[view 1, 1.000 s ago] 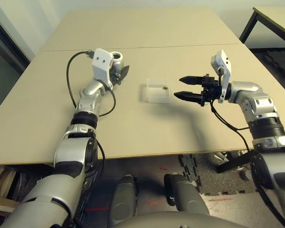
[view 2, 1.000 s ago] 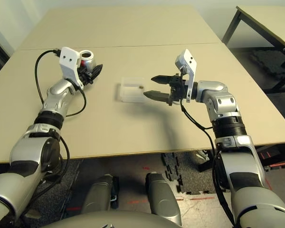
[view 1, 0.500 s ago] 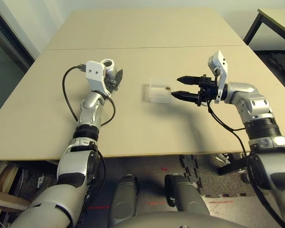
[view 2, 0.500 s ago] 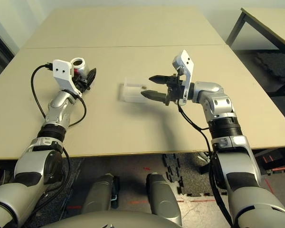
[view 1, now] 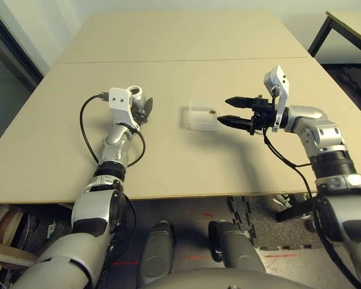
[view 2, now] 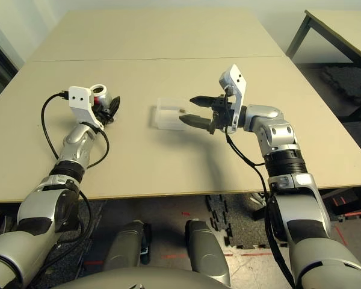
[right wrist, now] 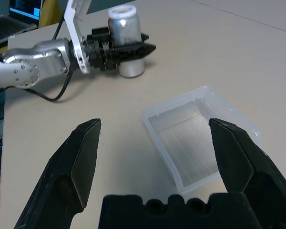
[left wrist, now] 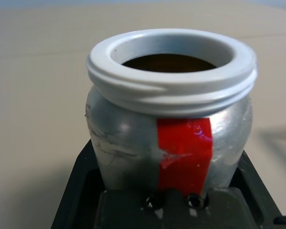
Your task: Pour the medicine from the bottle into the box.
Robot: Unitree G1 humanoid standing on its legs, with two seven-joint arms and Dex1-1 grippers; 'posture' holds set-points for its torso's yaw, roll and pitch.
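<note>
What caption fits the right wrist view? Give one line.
Open right end effector hovers by the clear box; left end effector grips the upright bottle.

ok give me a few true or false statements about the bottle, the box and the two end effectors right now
1. The left end effector is shut on the bottle. True.
2. The bottle is tipped over the box. False: it stands upright, mouth up, on the table, well to the robot's left of the box.
3. The right end effector is open and holds nothing. True.
4. The right end effector grips the box's wall. False: its fingers hover spread just to the robot's right of the box.
5. A cap closes the bottle. False: its mouth is open.
6. A small dark speck, the medicine, lies in the box. True.
</note>
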